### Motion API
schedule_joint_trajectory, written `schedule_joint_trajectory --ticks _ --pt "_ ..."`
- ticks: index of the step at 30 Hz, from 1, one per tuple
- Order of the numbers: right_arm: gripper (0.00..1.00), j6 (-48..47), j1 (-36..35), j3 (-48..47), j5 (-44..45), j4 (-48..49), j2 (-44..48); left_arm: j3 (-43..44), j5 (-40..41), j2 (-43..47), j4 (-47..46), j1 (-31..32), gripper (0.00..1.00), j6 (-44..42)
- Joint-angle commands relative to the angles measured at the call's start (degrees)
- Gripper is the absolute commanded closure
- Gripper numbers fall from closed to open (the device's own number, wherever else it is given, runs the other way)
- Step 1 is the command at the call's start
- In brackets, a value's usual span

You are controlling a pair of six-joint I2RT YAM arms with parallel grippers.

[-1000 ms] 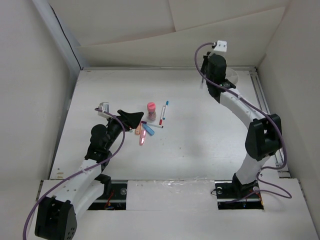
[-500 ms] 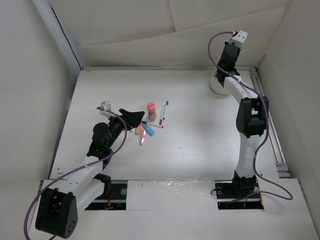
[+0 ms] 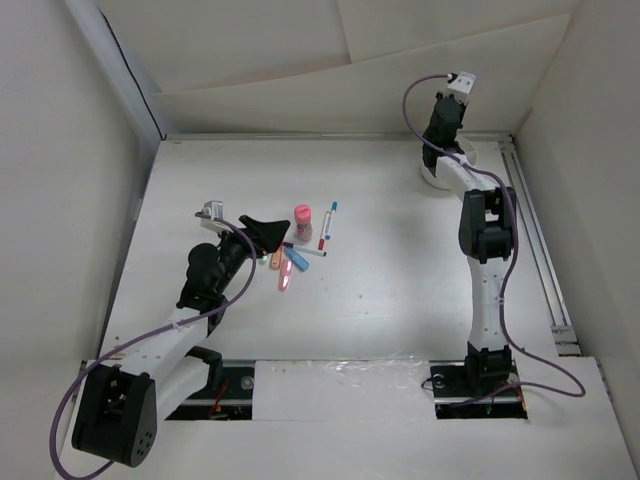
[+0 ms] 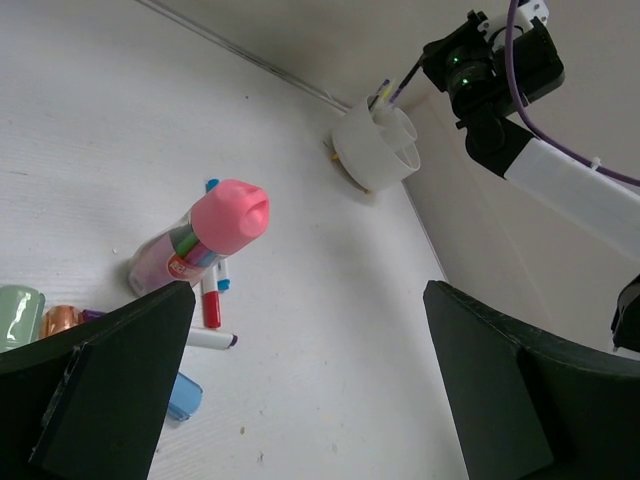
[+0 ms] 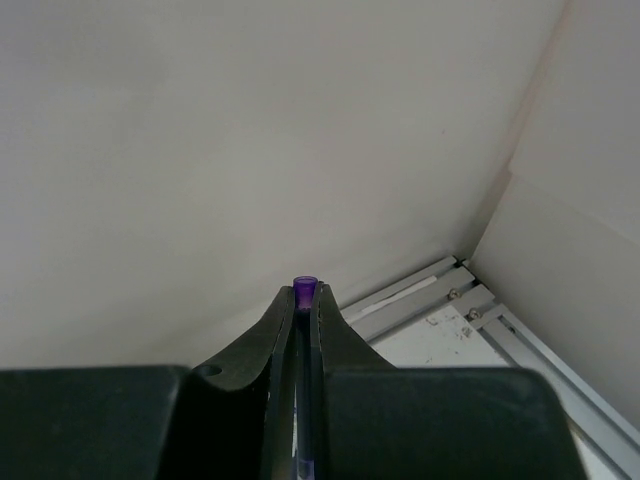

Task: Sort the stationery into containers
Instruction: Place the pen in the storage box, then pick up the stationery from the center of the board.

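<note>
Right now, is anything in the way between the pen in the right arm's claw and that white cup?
Nothing visible does. The right gripper is shut on the purple-tipped pen and hangs close over the white cup in the far corner. In the left wrist view nothing shows between pen and cup.

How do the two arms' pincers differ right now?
The left pincer stands wide open and empty; the right pincer is shut on a thin purple-tipped pen. The left pincer hangs by the loose pens mid-table; the right pincer sits near the white cup at the far corner. Both are black and two-fingered.
</note>
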State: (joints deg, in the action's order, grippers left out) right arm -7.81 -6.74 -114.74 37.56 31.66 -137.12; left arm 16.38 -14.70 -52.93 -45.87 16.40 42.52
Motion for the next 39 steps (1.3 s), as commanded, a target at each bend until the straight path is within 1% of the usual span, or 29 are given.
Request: schedule_joint_trajectory --ticks 1,6,9,11,12,13,16,17,19,20,21,23,24,25,27,30,31,32,33,34,35,36,37,38,39 --pt "1.00 -0.80 0.33 -3.65 0.50 4.02 -0.95 0.58 0.11 -0.25 -4.14 0.03 0.00 -0.25" --pt "1.00 -0.80 0.33 -2.86 0.50 4.02 -1.48 0.58 0.11 -0.77 -4.67 0.03 0.00 -0.25" --pt "1.00 -0.19 0.33 0.55 0.50 4.64 -0.87 0.05 0.11 -0.77 -4.67 0.03 0.00 -0.25" --pt "0.92 0.34 0.33 2.23 0.50 5.34 0.53 0.05 0.11 -0.77 -4.67 0.03 0.00 -0.25" --pt "0.87 0.34 0.33 3.72 0.50 6.04 1.15 0.05 0.11 -0.77 -4.67 0.03 0.00 -0.25" --pt "0.73 0.34 0.33 4.52 0.50 6.05 2.46 0.05 0.11 -0.77 -4.67 0.03 0.00 -0.25" --pt "0.59 0.87 -0.20 7.41 -0.73 6.57 4.75 0.05 0.11 -0.77 -4.67 0.03 0.00 -0.25" --pt "0.51 1.39 -0.20 8.21 -0.73 6.57 6.32 0.05 0.11 -0.77 -4.67 0.03 0.00 -0.25" --pt "0.45 1.40 -0.20 9.96 -0.73 7.10 8.17 0.05 0.11 -0.25 -4.67 0.03 0.00 -0.25" --pt "0.41 2.01 -0.72 12.23 -1.26 7.10 10.62 0.05 0.11 -0.25 -4.67 0.03 0.00 -0.25" --pt "0.39 2.71 -0.73 13.48 -2.13 7.10 12.04 0.05 0.11 -0.25 -4.67 0.03 0.00 0.27" --pt "0.37 3.24 -1.26 17.94 -3.28 7.10 15.20 0.05 0.11 0.28 -4.67 0.03 0.00 0.28" --pt "0.34 3.94 -1.95 19.36 -3.98 7.10 18.52 0.05 0.11 0.28 -3.89 0.03 0.00 0.28" --pt "0.33 3.95 -3.18 20.77 -4.60 7.10 20.21 0.05 0.11 0.28 -3.88 0.03 0.00 0.28" --pt "0.33 3.95 -4.59 25.34 -4.60 7.10 25.38 0.58 0.11 0.81 -2.13 0.03 0.00 0.28" --pt "0.33 4.64 -7.66 28.59 -9.60 0.18 29.88 0.58 1.16 2.21 -0.64 0.03 0.00 -0.24" --pt "0.35 5.95 -8.54 28.61 -11.27 -5.06 32.16 1.10 1.16 3.17 1.11 0.03 0.00 -0.25" --pt "0.39 7.10 -10.12 29.39 -15.89 -8.25 33.05 1.11 1.86 3.79 2.17 0.03 0.00 -0.25" --pt "0.45 8.59 -10.92 29.40 -18.72 -11.50 33.84 1.63 2.56 5.19 2.88 0.03 0.00 -0.86" --pt "0.66 11.65 -11.71 30.27 -21.62 -14.49 35.15 1.64 3.09 5.90 4.37 0.03 0.00 -0.86" --pt "0.81 13.07 -12.67 31.15 -24.70 -18.61 35.86 1.64 3.71 6.78 5.25 0.03 0.00 -1.38" --pt "0.91 14.13 -14.86 32.46 -30.65 -19.26 36.65 1.64 4.84 8.61 6.22 0.03 0.00 -1.39" --pt "0.97 14.92 -16.36 35.87 -32.27 -19.27 37.53 1.64 4.85 9.50 7.10 0.03 0.00 -1.39" --pt "1.00 15.54 -17.94 37.47 -33.07 -19.27 39.28 1.64 5.81 10.47 8.59 0.03 0.00 -2.00" --pt "1.00 15.55 -21.43 38.61 -33.69 -20.22 39.99 1.64 6.34 11.26 9.12 0.03 0.00 -2.01"
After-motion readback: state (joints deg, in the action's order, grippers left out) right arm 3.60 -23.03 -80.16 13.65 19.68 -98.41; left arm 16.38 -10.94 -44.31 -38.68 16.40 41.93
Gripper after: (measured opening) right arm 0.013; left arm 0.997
